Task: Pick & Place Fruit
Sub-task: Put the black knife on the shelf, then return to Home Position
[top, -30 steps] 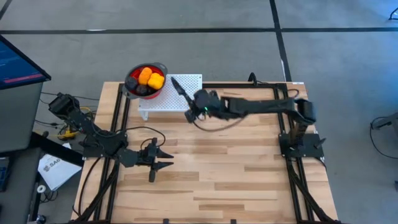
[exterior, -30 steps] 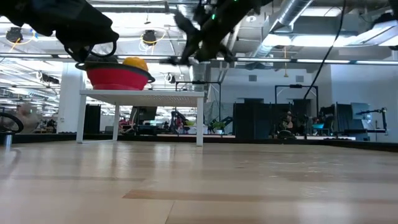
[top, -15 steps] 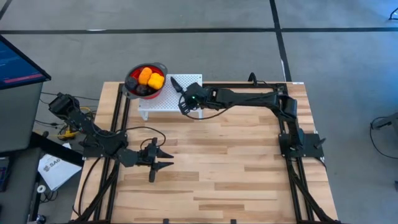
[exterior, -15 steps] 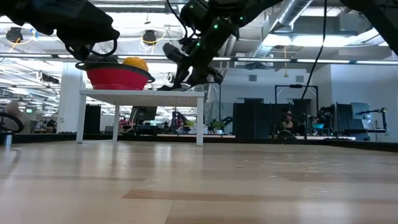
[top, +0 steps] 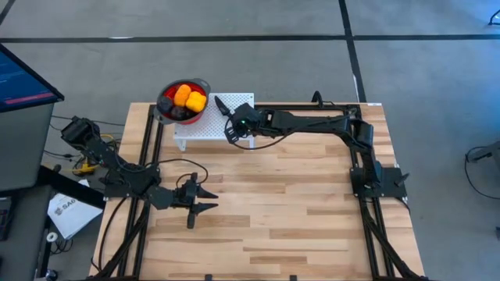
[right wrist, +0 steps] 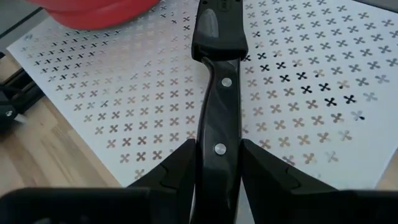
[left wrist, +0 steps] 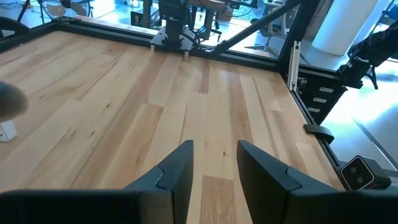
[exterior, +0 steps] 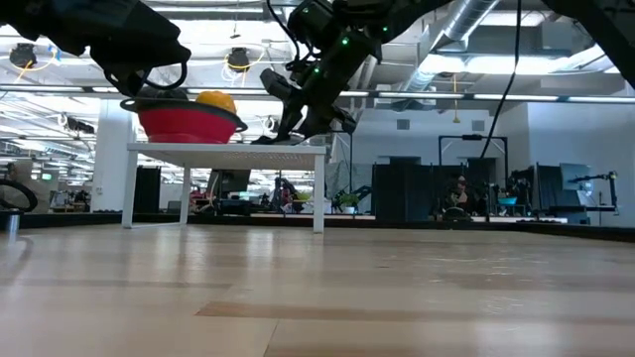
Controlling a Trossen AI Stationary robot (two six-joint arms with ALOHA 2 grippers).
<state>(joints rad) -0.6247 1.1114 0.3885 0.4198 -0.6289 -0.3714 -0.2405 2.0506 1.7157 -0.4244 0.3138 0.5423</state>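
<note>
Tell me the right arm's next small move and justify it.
Probably open the right gripper and lift clear: its fingers clamp the knife handle low over the white perforated stand, beside the red colander already holding fruit. The left gripper waits apart.

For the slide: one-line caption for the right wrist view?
Right end effector shut on the black-handled knife over the white perforated platform, red colander at its far edge.

Table (top: pixel 297 211) centre free; colander (top: pixel 166 114), knife (top: pixel 223 107) at back.
</note>
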